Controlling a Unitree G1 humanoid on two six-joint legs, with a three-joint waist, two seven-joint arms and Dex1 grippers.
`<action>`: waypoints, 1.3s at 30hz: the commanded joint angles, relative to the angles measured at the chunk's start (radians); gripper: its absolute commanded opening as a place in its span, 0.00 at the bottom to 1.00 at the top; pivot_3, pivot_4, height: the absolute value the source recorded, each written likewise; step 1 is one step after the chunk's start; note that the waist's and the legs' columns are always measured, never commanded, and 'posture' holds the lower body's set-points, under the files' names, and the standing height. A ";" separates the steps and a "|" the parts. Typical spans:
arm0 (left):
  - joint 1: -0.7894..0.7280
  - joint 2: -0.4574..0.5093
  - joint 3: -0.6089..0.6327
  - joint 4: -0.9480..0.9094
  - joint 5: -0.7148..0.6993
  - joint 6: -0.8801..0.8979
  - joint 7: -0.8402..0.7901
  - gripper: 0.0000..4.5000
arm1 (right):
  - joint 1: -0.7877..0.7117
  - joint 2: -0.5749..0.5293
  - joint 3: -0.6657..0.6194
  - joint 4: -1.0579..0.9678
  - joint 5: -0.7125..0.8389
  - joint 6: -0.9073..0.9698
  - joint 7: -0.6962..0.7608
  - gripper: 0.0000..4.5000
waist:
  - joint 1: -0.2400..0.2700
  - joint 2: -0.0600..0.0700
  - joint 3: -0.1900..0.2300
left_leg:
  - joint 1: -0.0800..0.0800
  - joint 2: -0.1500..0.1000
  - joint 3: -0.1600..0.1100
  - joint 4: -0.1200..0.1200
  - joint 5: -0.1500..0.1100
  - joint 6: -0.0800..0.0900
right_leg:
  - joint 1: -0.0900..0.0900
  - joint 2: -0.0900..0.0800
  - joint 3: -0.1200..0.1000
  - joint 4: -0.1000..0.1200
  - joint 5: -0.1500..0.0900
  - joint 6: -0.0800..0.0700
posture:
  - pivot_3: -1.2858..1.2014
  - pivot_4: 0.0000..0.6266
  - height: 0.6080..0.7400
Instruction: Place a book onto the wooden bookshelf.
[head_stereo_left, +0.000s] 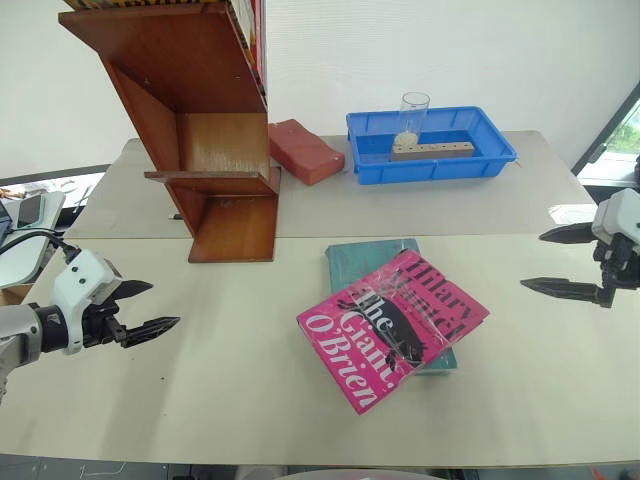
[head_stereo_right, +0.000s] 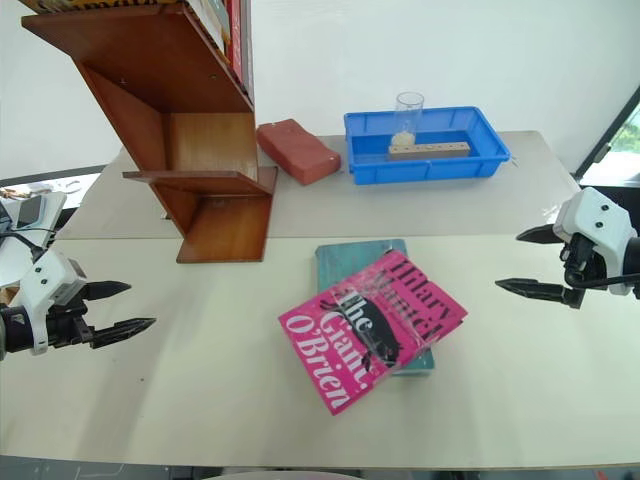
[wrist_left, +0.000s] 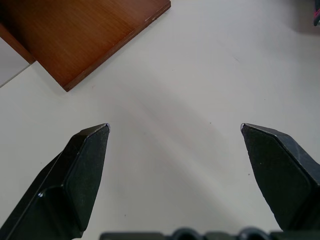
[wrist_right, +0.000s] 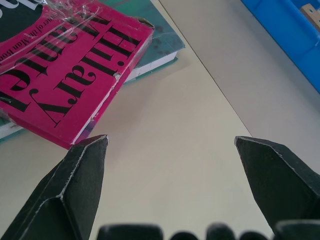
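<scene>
Pink book (head_stereo_left: 393, 329) lies mid-bench, tilted atop a teal book (head_stereo_left: 362, 261), untouched. Both tools, left tool (head_stereo_left: 150, 307) and right tool (head_stereo_left: 560, 262), spread, empty. Right should pinch the overhanging edge; bookshelf (head_stereo_left: 210, 150) stands far-left.

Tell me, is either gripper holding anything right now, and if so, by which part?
Nothing is held. The left gripper and the right gripper are both open over bare table, and the pink book lies untouched across the teal book.
</scene>
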 joint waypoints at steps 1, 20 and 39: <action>0.004 -0.003 0.033 -0.002 0.010 -0.026 -0.007 1.00 | -0.042 -0.003 -0.004 -0.003 -0.004 -0.023 -0.009 1.00 | -0.001 0.000 0.000 | 0.000 0.000 0.000 0.000 0.000 0.000 | 0.000 0.000 0.000 0.000 0.000 0.000 | 0.52 0.24 0.31; -0.134 -0.013 -0.079 0.066 0.001 -0.046 -0.085 1.00 | -0.009 0.046 -0.038 -0.084 0.023 0.047 -0.060 0.94 | 0.009 0.000 0.000 | 0.001 0.000 0.001 -0.001 0.000 0.000 | 0.000 0.000 0.000 0.000 0.000 0.000 | 0.52 0.24 0.31; -0.682 -0.350 -0.500 0.249 -0.147 0.351 -0.179 1.00 | 0.495 0.143 -0.100 -0.517 -0.085 0.077 -0.121 0.01 | 0.005 -0.003 -0.001 | 0.002 0.000 -0.004 0.004 -0.001 0.002 | 0.016 0.002 -0.001 -0.007 0.001 0.005 | 0.52 0.24 0.31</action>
